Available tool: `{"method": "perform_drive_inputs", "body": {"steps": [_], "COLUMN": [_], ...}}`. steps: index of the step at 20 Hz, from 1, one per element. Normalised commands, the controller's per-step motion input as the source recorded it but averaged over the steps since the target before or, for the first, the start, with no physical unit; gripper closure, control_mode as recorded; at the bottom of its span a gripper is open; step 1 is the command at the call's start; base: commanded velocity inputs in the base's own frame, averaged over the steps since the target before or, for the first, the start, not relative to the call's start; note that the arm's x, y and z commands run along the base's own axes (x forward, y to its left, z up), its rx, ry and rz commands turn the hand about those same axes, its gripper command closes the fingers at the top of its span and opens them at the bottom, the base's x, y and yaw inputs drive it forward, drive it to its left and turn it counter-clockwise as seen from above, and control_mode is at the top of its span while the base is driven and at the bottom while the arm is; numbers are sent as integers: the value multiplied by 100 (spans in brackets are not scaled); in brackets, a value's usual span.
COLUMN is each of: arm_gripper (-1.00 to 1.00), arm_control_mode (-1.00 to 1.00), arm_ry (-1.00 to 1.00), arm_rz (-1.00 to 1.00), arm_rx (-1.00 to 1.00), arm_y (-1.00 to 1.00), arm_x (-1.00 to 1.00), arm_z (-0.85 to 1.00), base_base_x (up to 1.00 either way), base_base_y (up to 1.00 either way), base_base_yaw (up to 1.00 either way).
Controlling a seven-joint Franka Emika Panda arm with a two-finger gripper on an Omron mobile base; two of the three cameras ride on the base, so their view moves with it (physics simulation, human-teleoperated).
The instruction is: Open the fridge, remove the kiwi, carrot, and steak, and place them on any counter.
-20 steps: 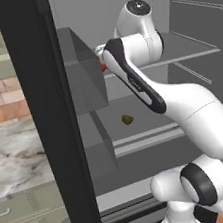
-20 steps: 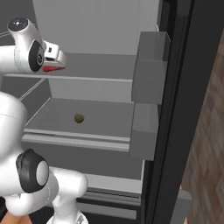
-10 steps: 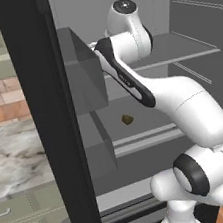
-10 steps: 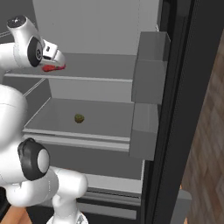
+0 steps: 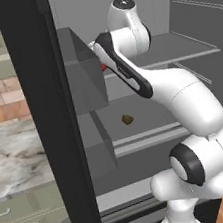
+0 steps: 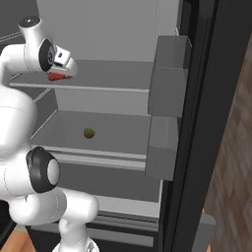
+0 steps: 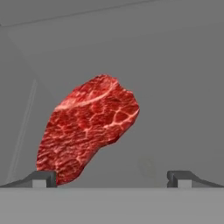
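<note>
Hand view: steak [image 7: 87, 129] on light grey upper shelf [image 6: 113, 81], big in frame, just ahead of gripper [image 7: 111, 177]. Fingertips [image 7: 41, 178] spread wide, nothing between them; left tip overlaps steak's lower edge, contact unclear. Right base view: fridge [image 6: 206, 98] open, gripper at upper shelf with red steak [image 6: 58, 76] peeking beneath. Kiwi [image 6: 89, 133] alone on lower shelf [image 6: 123, 135]. Grey door bins [image 6: 168, 74], contents not visible. Left base view: kiwi [image 5: 127, 119] on lower shelf, counter [image 5: 13, 153] beyond door.
</note>
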Motion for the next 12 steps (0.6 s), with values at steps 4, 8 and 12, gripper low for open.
{"method": "perform_drive_inputs", "body": {"steps": [4,8,12], "arm_gripper": [-100,-100,-100], "arm_control_mode": [-100,-100,-100], "arm_ry": [0,0,0], "arm_rz": [-8,-16,-18], "arm_rx": [0,4,9], "arm_y": [19,21,11], "arm_x": [1,0,27], "arm_z": [-13,-1,0], "base_base_x": [0,0,0], "base_base_y": [0,0,0], "base_base_yaw": [0,0,0]}}
